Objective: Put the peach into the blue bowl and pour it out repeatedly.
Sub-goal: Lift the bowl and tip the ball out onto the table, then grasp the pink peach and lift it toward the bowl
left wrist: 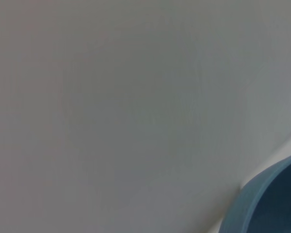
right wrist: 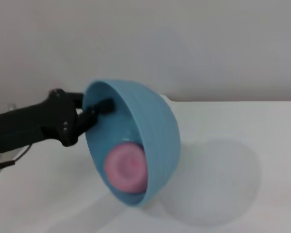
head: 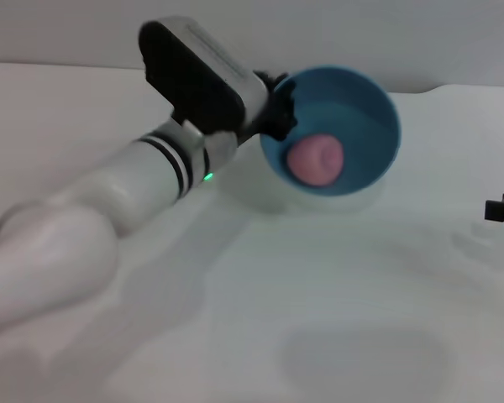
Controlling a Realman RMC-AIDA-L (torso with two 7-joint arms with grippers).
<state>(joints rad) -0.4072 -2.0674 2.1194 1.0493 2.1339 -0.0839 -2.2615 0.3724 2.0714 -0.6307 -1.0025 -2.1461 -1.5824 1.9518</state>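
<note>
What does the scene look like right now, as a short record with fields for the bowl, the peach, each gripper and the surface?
blue bowl: lifted and tipped steeply on its side, opening facing the head camera
peach: inside the bowl, resting against its lower wall
left gripper: shut on the blue bowl's rim, holding it above the table
right gripper: only its tip shows at the right edge, apart from the bowl
table: white, with the bowl's shadow beneath

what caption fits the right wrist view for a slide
Left claw tips the blue bowl above the white table, peach near its lower rim.
</note>
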